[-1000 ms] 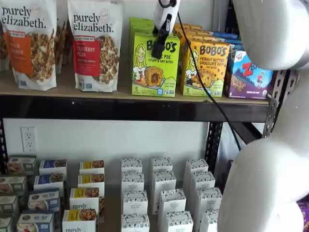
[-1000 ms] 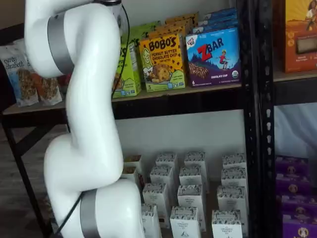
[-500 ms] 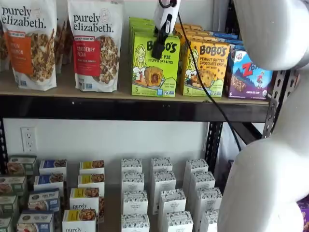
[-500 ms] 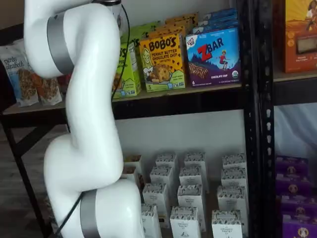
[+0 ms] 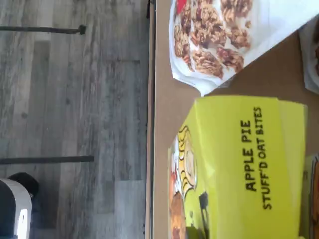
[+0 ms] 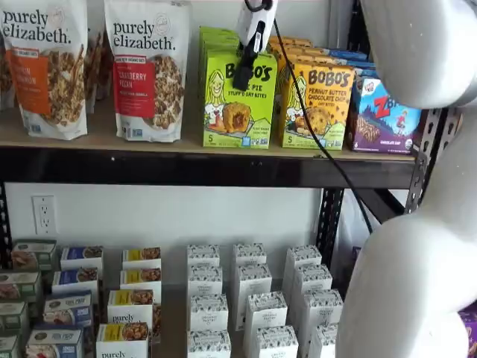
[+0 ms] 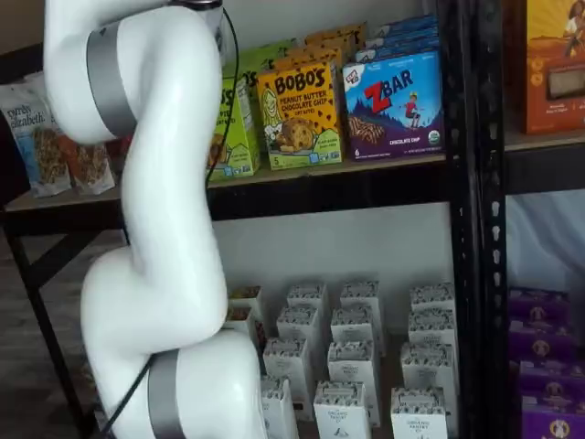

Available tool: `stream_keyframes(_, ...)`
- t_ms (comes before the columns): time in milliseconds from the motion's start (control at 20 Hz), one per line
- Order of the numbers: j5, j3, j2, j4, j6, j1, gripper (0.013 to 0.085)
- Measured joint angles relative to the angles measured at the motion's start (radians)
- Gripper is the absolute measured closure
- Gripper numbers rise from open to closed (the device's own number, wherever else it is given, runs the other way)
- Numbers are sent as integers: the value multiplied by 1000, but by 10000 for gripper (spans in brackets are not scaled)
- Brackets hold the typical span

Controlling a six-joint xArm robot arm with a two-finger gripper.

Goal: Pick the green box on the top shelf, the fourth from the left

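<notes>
"BOBO'S" green box point(image 6: 238, 101), "APPLE PIE"

A lime-green box point(image 6: 239, 101) printed with a cartoon blonde girl stands on a tan wooden top shelf point(image 6: 186, 143) with a black front rail, beside a yellow-orange box point(image 6: 319, 106) and a blue box point(image 6: 384, 115); white granola pouches point(image 6: 147, 67) carry red and orange labels; the arm point(image 7: 151, 219) is white with grey bands.
</notes>
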Motion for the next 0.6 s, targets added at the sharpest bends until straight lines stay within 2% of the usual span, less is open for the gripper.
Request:
stream_keyframes(350, 6, 1, -9, 3, 6, 4, 730)
stream_keyframes(600, 17, 9, -22, -14, 15, 14, 730)
